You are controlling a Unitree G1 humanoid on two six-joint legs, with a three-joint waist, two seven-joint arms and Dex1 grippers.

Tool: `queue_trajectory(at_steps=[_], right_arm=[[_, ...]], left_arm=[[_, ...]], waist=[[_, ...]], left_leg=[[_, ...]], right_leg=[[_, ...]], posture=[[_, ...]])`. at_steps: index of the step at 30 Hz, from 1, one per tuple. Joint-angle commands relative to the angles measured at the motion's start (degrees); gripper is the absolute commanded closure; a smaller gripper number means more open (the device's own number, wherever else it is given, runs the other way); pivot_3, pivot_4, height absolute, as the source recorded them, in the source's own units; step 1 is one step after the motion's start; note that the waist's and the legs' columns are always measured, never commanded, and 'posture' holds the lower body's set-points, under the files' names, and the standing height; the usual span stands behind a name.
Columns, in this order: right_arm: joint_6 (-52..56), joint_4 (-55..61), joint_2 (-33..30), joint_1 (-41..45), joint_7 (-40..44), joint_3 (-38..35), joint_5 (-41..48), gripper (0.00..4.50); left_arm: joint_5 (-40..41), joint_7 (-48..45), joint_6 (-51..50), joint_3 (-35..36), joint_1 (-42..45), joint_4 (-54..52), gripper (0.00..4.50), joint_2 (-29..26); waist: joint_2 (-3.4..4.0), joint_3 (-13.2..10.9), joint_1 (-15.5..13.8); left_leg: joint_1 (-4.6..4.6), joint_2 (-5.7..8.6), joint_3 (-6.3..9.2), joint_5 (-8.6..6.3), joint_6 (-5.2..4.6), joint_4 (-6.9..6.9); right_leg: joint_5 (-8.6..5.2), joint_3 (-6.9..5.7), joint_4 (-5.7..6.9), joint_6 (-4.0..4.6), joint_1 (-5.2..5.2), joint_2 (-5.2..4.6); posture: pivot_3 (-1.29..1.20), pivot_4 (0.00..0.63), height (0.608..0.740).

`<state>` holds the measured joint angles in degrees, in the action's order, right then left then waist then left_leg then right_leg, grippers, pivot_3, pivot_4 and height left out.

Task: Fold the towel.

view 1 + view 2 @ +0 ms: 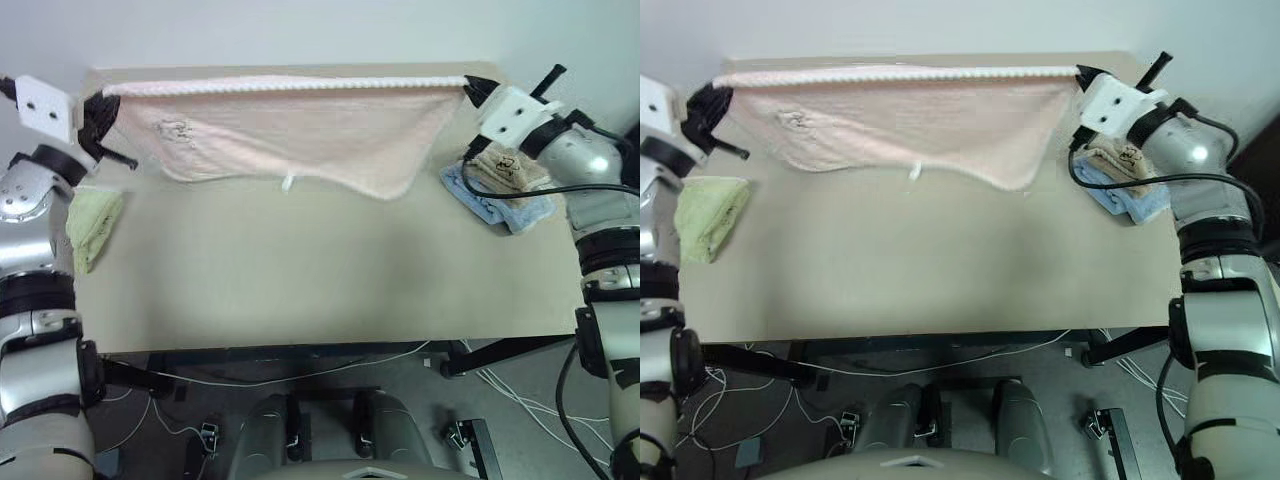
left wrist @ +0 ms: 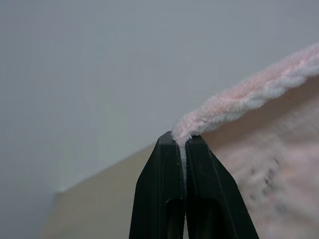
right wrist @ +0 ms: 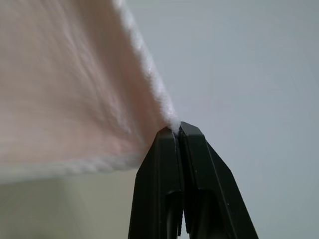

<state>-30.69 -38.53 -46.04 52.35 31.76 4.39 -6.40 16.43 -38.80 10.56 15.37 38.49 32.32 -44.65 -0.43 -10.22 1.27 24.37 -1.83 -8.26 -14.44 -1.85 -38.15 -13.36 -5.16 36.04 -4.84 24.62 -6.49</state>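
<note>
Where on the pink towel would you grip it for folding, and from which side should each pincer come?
Grip the towel at its two top corners, along the white scalloped edge. The left pincer comes from the left end and the right pincer from the right, as they hold it now. The edge stretches straight between them and the cloth hangs freely above the table, likely ready to lay flat.

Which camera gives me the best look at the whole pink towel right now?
The left eye view: the towel hangs stretched between the left gripper and right gripper, tag visible. The right eye view shows nearly the same. Each wrist view shows just a pinched corner and nearby cloth.
</note>
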Motion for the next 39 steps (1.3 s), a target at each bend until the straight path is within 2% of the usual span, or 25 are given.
queue_trajectory(at_steps=[1,3,9,12,16,21,24,33,38,39], right_arm=[[10.4,11.7,-3.6,-8.3,13.4,-4.6,13.1,4.46],[18.5,21.4,-7.3,-16.5,22.8,-5.9,20.6,4.46],[34.1,35.6,-16.5,-31.8,36.0,-8.5,29.4,4.46],[36.9,36.9,-18.6,-34.1,39.0,-9.4,30.2,4.46],[37.0,35.9,-18.7,-33.1,40.8,-9.2,28.3,4.46],[33.2,30.8,-13.6,-26.1,37.0,-5.4,21.6,4.46],[28.8,22.4,-8.4,-18.5,31.7,-1.7,14.4,4.46],[15.8,-3.4,2.9,-2.9,20.0,5.1,0.9,4.46],[10.9,-12.6,6.2,0.9,17.0,6.5,-2.1,4.46],[10.2,-13.7,6.6,1.3,16.7,6.5,-2.4,4.49]], left_arm=[[8.1,-7.3,-5.7,6.5,-7.4,-7.7,4.50,-3.1],[14.2,-14.4,-10.7,10.0,-16.0,-14.8,4.50,-4.6],[22.2,-26.2,-22.8,15.4,-34.7,-26.9,4.50,-9.1],[24.5,-27.8,-28.9,16.9,-40.4,-31.4,4.50,-10.5],[23.9,-28.9,-31.6,17.4,-44.9,-35.3,4.50,-10.5],[17.9,-24.6,-28.6,13.5,-41.4,-32.5,4.50,-8.7],[11.8,-18.1,-24.7,9.8,-33.0,-25.0,4.50,-6.6],[-0.8,-11.5,-13.2,0.6,-18.1,-6.6,4.50,-3.5],[-2.6,-12.0,-10.4,-1.8,-15.4,-2.2,4.50,-2.3],[-2.5,-12.3,-10.3,-2.0,-15.4,-2.1,4.27,-2.2]], waist=[[0.00,0.0,-0.1],[0.02,0.0,-0.2],[0.04,0.0,-0.4],[0.05,0.0,-0.4],[0.06,0.0,-0.4],[0.05,0.0,-0.3],[0.08,0.0,-0.4],[0.05,0.0,-0.1],[0.05,0.0,-0.1],[0.06,0.0,-0.1]], left_leg=[[0.00,0.00,0.02,0.00,-0.01,-0.05],[0.02,0.00,0.25,-0.03,-0.05,-0.03],[-0.05,0.03,0.30,-0.24,-0.32,-0.11],[-0.10,0.03,0.36,-0.43,-0.30,-0.09],[-0.01,0.03,0.35,-0.44,-0.27,-0.07],[0.01,0.03,0.35,-0.44,-0.26,-0.06],[0.03,0.04,0.34,-0.35,-0.12,-0.05],[0.13,0.12,0.14,-0.13,-0.15,-0.04],[0.13,0.12,0.09,-0.13,-0.15,-0.05],[0.13,0.11,0.07,-0.13,-0.15,-0.05]], right_leg=[[0.00,0.00,0.00,0.00,-0.02,0.00],[-0.01,0.01,0.01,-0.01,-0.01,-0.03],[-0.01,-0.03,0.04,0.02,-0.03,-0.22],[-0.11,-0.04,0.00,0.19,-0.06,-0.32],[-0.12,-0.02,-0.02,0.23,0.06,-0.35],[-0.11,-0.01,-0.03,0.28,0.14,-0.37],[-0.09,-0.02,-0.01,0.30,0.15,-0.35],[0.04,-0.01,0.02,0.10,0.19,-0.22],[0.03,-0.01,0.05,0.08,0.19,-0.20],[0.03,0.00,0.05,0.07,0.19,-0.20]], posture=[[0.00,0.150,0.740],[0.00,0.150,0.740],[0.00,0.150,0.740],[0.00,0.150,0.740],[0.00,0.150,0.740],[0.00,0.150,0.740],[0.00,0.150,0.740],[0.00,0.150,0.740],[0.00,0.150,0.740],[0.00,0.150,0.740]])
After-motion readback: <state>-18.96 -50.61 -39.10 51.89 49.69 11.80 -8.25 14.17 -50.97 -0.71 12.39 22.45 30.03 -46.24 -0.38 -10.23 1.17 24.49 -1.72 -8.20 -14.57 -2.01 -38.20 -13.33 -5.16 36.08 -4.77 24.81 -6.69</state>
